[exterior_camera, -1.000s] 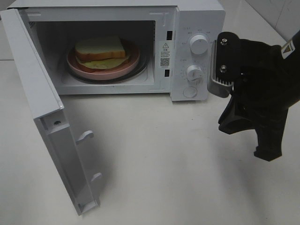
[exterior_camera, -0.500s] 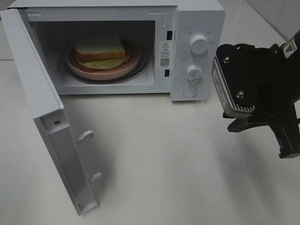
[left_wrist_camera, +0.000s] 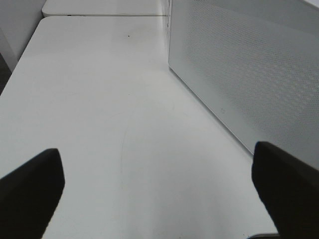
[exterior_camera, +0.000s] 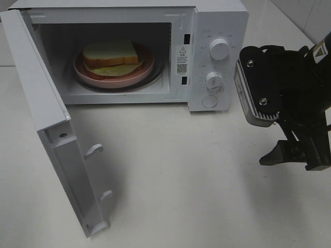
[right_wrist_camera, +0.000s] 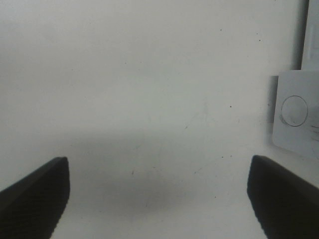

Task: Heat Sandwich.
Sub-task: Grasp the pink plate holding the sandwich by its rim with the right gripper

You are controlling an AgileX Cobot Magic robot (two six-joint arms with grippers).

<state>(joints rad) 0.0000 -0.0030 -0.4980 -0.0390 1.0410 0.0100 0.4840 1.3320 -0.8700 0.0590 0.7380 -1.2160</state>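
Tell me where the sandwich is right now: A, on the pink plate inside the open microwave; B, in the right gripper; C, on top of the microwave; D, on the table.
A: the sandwich lies on the pink plate inside the microwave, whose door stands open.

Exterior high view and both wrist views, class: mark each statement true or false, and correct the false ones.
1. The microwave has its door open. True.
2. The sandwich lies outside the microwave. False: it rests on the pink plate inside the microwave.
3. The right gripper is open and empty. True.
4. The left gripper holds the plate. False: it is open and empty, over the table.
5. The control panel carries two round knobs. True.
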